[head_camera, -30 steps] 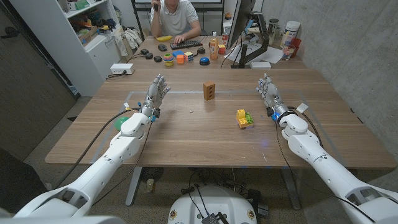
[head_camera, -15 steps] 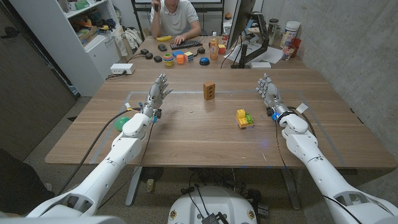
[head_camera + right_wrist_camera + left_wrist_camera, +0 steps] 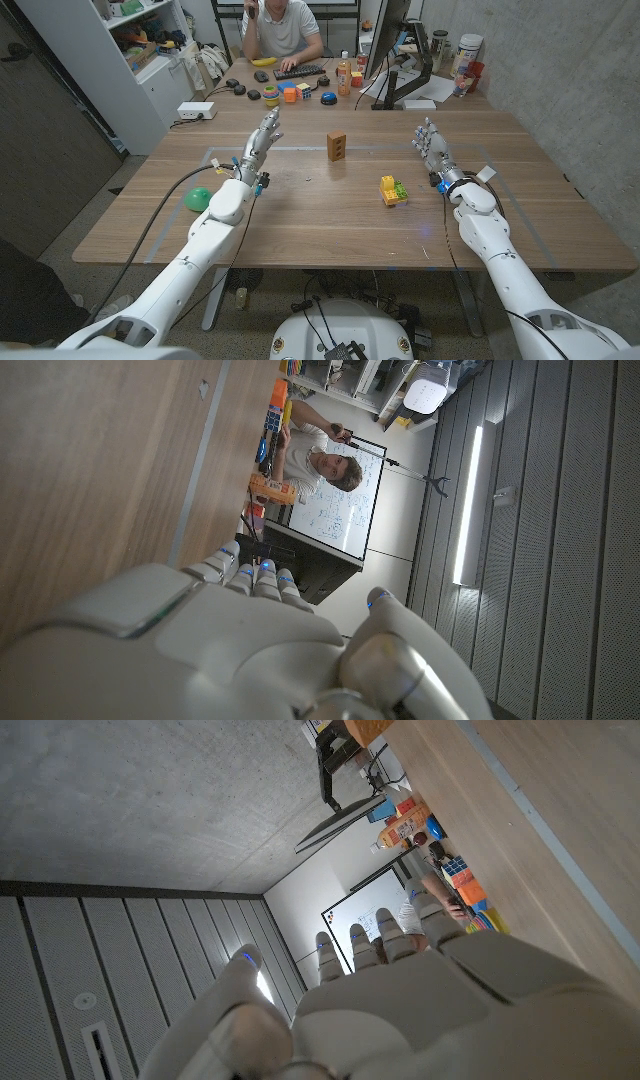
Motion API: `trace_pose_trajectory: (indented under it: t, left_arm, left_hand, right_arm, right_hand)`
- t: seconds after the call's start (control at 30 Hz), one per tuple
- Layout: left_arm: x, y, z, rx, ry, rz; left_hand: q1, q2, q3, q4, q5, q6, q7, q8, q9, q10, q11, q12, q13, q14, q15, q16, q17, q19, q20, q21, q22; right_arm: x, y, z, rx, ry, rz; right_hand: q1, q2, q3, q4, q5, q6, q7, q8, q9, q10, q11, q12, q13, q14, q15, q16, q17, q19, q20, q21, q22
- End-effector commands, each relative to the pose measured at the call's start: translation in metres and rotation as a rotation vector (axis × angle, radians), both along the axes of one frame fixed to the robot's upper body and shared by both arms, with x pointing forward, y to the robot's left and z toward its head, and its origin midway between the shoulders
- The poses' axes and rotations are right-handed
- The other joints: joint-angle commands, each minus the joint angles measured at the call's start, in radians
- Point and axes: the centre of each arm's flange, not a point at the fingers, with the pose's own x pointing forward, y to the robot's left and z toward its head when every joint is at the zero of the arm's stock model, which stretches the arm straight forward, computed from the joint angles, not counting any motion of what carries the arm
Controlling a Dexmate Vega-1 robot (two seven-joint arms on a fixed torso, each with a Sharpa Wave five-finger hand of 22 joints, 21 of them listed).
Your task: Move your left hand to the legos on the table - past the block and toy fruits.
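Now: left hand raised, legos on the right

I see my left hand with fingers straight and apart, holding nothing, left of the wooden block. The legos lie right of centre, near my right hand, which points level forward with fingers apart, also empty.

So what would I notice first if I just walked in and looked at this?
Probably the two big white robot hands raised over the wooden table: the left hand on one side, the right hand on the other, fingers apart and holding nothing. Between them sit bright yellow and green legos, with a brown wooden block farther back.
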Motion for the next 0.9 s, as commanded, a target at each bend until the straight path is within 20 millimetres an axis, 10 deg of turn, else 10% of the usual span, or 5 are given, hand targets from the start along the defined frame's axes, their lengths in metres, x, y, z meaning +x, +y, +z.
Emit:
trace_pose_trajectory:
  t: [0.03, 0.2, 0.37, 0.9]
  left_arm:
    - [-0.022, -0.048, 0.021, 0.192, -0.164, 0.047]
    - [-0.029, -0.070, 0.027, 0.277, -0.225, 0.055]
    - [-0.040, -0.093, 0.033, 0.392, -0.308, 0.085]
    - [-0.061, -0.142, 0.041, 0.705, -0.434, 0.062]
  left_hand:
    - [0.043, -0.007, 0.007, -0.031, 0.009, 0.000, -0.007, -0.003, 0.005, -0.004, -0.010, -0.005, 0.004, -0.007, -0.018, -0.007, 0.001, 0.016, -0.019, -0.006, 0.002]
    - [0.065, -0.010, 0.011, -0.049, 0.010, -0.015, -0.007, -0.013, 0.005, -0.016, -0.012, -0.013, 0.004, -0.017, -0.022, -0.014, 0.001, 0.014, -0.031, -0.015, 0.002]
    - [0.113, -0.011, 0.020, -0.088, 0.012, -0.023, -0.007, -0.019, 0.010, 0.010, -0.015, -0.007, 0.008, -0.001, -0.020, -0.015, 0.003, 0.009, 0.038, -0.036, 0.004]
    - [0.134, -0.007, 0.027, -0.105, 0.008, -0.009, -0.008, -0.013, 0.015, 0.005, -0.019, -0.010, 0.011, -0.019, -0.021, -0.026, 0.004, -0.009, 0.053, -0.050, 0.004]
  right_arm:
    - [-0.001, -0.003, 0.000, -0.010, -0.001, -0.005]
    - [-0.002, -0.005, 0.001, -0.014, -0.006, -0.005]
    - [-0.003, -0.007, 0.002, -0.014, -0.011, -0.006]
    - [-0.003, -0.012, 0.000, -0.009, -0.012, -0.008]
  right_hand:
    - [0.001, 0.006, 0.001, 0.002, 0.008, 0.003, 0.008, 0.006, 0.003, 0.006, 0.010, 0.010, 0.005, -0.005, -0.001, 0.006, 0.006, -0.003, -0.033, 0.000, 0.002]
    - [0.001, 0.006, 0.000, 0.002, 0.008, 0.004, 0.008, 0.006, 0.003, 0.007, 0.008, 0.010, 0.005, -0.005, -0.002, 0.006, 0.006, -0.002, -0.032, -0.001, 0.002]
    - [0.002, 0.005, -0.001, 0.002, 0.008, 0.005, 0.008, 0.006, 0.003, 0.008, 0.007, 0.010, 0.005, -0.003, 0.000, 0.007, 0.005, -0.002, -0.032, -0.001, 0.002]
    - [0.002, 0.004, -0.006, 0.001, 0.009, 0.007, 0.009, 0.006, 0.003, 0.010, 0.008, 0.010, 0.004, -0.002, 0.001, 0.007, 0.005, 0.000, -0.031, -0.004, 0.002]
